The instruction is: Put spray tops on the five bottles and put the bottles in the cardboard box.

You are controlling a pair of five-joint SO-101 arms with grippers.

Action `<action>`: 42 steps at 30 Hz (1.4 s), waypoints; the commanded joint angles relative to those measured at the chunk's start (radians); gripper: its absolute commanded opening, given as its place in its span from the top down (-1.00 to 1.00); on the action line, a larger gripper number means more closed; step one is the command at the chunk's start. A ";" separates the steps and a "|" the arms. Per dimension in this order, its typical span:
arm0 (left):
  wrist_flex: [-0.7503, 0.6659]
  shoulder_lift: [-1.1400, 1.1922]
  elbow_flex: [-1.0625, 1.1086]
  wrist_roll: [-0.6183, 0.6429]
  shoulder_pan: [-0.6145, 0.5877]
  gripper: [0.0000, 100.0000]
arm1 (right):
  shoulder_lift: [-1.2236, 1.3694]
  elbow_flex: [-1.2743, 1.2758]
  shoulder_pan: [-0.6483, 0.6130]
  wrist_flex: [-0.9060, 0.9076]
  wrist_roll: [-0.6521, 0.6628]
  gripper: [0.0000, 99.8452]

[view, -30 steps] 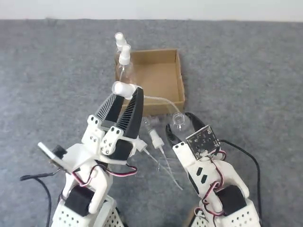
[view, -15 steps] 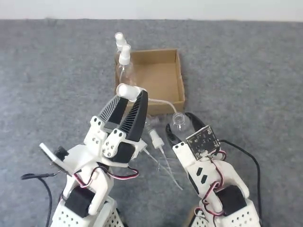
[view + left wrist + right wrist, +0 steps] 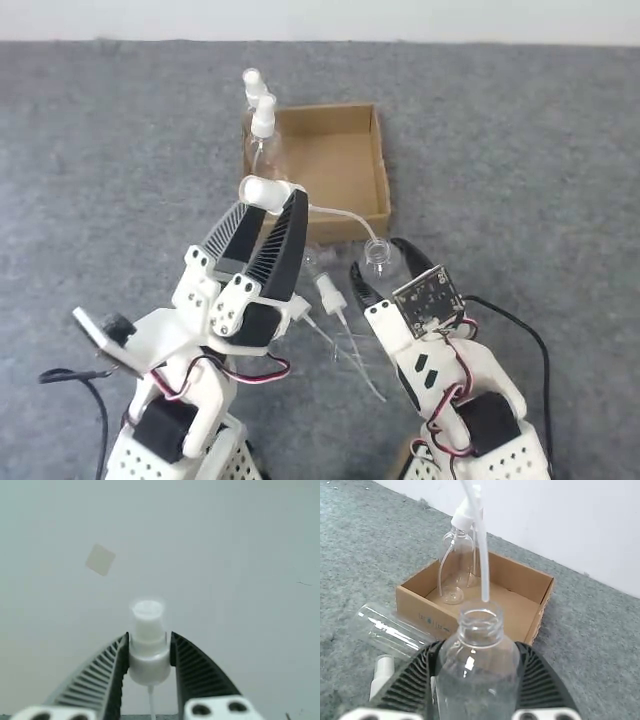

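Observation:
My left gripper (image 3: 268,200) is raised above the table, shut on a white spray top (image 3: 148,645) whose thin tube (image 3: 345,215) curves down to the mouth of an open clear bottle (image 3: 379,256). My right gripper (image 3: 479,672) is shut on that upright bottle (image 3: 478,667), just in front of the cardboard box (image 3: 375,165). In the right wrist view the tube's end (image 3: 483,575) hangs just above the bottle's neck. Two capped bottles (image 3: 264,135) stand in the box's far left corner.
A clear bottle (image 3: 390,627) lies on its side in front of the box. Loose spray tops (image 3: 330,295) with tubes lie on the grey carpet between the arms. Carpet left and right of the box is free.
The left gripper with the spray top shifted slightly right, then returned; the tube's end stays near the bottle mouth. The right arm has not moved.

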 commanded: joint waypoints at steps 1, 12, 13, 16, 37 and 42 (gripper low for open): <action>0.032 -0.015 -0.081 0.002 0.008 0.98 | 0.005 -0.008 -0.005 -0.031 0.014 0.92; 0.064 -0.015 -0.042 0.003 0.008 0.98 | 0.005 -0.008 -0.002 -0.031 0.014 0.92; 0.064 -0.015 -0.038 0.003 0.008 0.98 | 0.005 -0.008 -0.002 -0.031 0.014 0.92; 0.063 -0.015 -0.019 0.003 0.008 0.98 | 0.005 -0.008 -0.002 -0.031 0.014 0.92; 0.064 -0.012 0.122 -0.087 0.178 0.98 | 0.005 -0.008 -0.005 -0.031 0.014 0.92; 0.064 -0.014 0.151 -0.129 0.213 0.98 | 0.005 -0.008 -0.008 -0.031 0.058 0.92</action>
